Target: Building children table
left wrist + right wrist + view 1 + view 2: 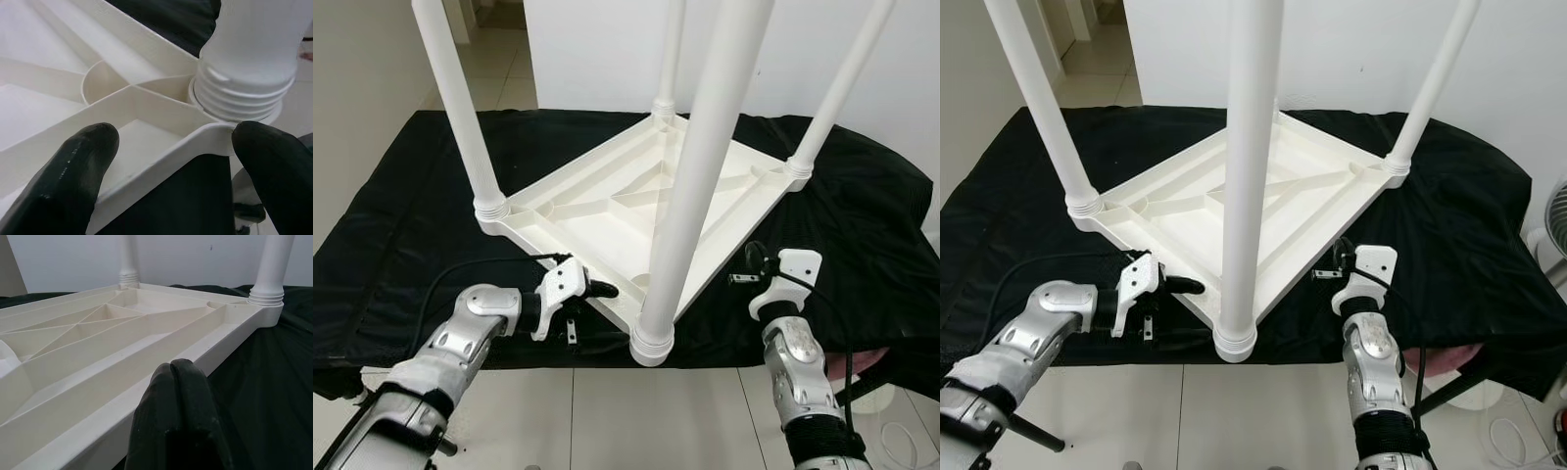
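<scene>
The left end effector (171, 161) has its two black fingers (73, 171) spread wide, straddling the rim of the white children table (636, 196) right beside the threaded base of the near leg (690, 196); whether the pads press the plastic I cannot tell. The right end effector (178, 396) has its fingers pressed together with nothing between them, the tips just beside the table's right-hand rim, about midway along it.

The table is white plastic and lies upside down, its ribbed underside facing up, with diagonal and straight stiffening ribs and a rounded socket at each corner. Four smooth round legs stand upright from those sockets, each ending in a ringed collar where it meets the top. The table sits turned like a diamond on the surface (391, 225), which is draped in black cloth; its near corner with the near leg reaches the surface's front edge, between the two end effectors, and the opposite corner points toward the back edge.
</scene>
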Controlling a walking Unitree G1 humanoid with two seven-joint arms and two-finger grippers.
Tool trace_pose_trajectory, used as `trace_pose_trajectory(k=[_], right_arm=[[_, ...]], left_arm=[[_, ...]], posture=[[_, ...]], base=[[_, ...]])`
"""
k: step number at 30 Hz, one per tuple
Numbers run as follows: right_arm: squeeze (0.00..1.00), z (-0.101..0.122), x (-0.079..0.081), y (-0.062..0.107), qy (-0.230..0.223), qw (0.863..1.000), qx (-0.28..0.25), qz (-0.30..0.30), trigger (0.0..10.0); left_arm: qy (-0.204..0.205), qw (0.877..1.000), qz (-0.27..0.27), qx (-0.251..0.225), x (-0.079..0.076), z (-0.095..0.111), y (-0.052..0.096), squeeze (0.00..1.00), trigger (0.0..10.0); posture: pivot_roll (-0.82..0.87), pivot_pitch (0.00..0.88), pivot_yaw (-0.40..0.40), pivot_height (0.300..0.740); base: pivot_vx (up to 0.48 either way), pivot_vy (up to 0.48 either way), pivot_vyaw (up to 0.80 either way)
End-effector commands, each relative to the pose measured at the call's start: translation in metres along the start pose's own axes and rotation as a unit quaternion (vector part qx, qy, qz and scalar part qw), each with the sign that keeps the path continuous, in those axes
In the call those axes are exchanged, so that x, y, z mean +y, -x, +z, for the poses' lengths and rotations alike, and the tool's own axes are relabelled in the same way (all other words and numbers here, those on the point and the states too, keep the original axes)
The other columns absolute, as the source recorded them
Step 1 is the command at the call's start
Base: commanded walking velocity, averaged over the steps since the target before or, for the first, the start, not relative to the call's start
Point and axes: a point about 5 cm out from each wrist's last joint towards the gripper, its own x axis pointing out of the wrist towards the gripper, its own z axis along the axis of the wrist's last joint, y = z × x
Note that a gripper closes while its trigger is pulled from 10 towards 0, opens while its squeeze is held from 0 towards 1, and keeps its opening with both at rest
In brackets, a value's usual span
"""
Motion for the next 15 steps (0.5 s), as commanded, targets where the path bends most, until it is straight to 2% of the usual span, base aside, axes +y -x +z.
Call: trace_pose_trajectory(k=[1, 4, 7, 15], right_arm=[[0.00, -0.002, 0.000, 0.003, -0.003, 1.000, 0.006, -0.002, 10.0], [0.00, -0.002, -0.001, 0.003, -0.003, 1.000, 0.005, -0.004, 10.0], [0.00, -0.001, -0.003, 0.004, -0.002, 1.000, 0.005, -0.009, 10.0], [0.00, 0.000, -0.005, 0.006, -0.001, 1.000, 0.004, -0.013, 10.0]], left_arm=[[-0.002, 0.999, 0.033, 0.016, 0.006, -0.005, 0.000, 0.00, 10.0], [-0.006, 0.999, 0.034, 0.017, 0.008, -0.004, 0.000, 0.00, 10.0], [-0.030, 0.998, 0.035, 0.031, 0.015, -0.005, -0.001, 0.00, 10.0], [-0.048, 0.997, 0.020, 0.055, 0.016, -0.011, -0.006, 0.00, 10.0]], posture=[[-0.09, 0.000, 0.018, 0.740], [-0.10, 0.000, 0.022, 0.740], [-0.11, 0.000, 0.029, 0.740], [-0.12, 0.000, 0.036, 0.740]], base=[[0.000, 0.000, 0.00], [0.000, 0.000, 0.00], [0.000, 0.000, 0.00], [0.000, 0.000, 0.00]])
